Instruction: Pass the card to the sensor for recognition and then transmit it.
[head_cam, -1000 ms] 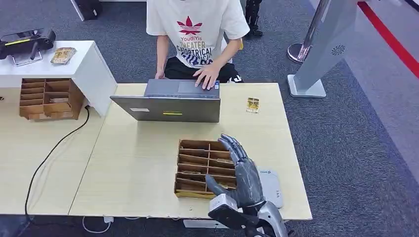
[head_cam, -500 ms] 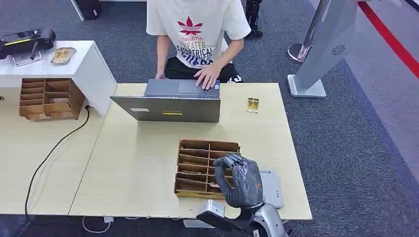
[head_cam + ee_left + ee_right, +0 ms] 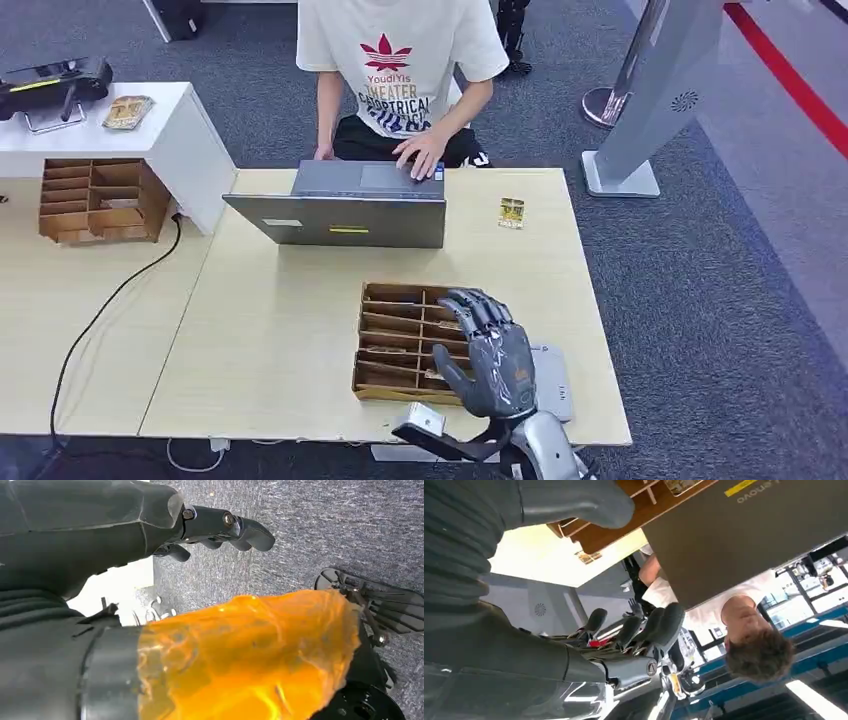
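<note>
A card [image 3: 449,377] shows as a pale sliver in a near compartment of the wooden divider tray [image 3: 392,330] on the light wood table [image 3: 280,330], largely screened in the head view by the robot's right hand [image 3: 490,355], which hovers over the tray's near right corner with fingers curved downward and thumb set apart — holding nothing that can be seen, its fingertips not visibly touching the card. Whether more cards sit in neighbouring slots cannot be told. Just beside the tray, partly under the hand, lies the flat grey sensor [image 3: 553,380] at the table's right near edge. The step in hand looks to be the pickup; done well, it would mean lowering the fingers into the one slot, pinching the card by its exposed edge between thumb and finger, and lifting straight up so the dividers are not dragged, before carrying it the short way across to the reader. The left hand [image 3: 220,527] hangs over grey carpet, fingers loosely curled and empty. Across the table a person [image 3: 400,70] in a white T-shirt works at an open laptop [image 3: 340,205]; a second small card [image 3: 511,212] lies well apart near the far right edge, and another divider tray [image 3: 95,200] stands on the adjoining table.
</note>
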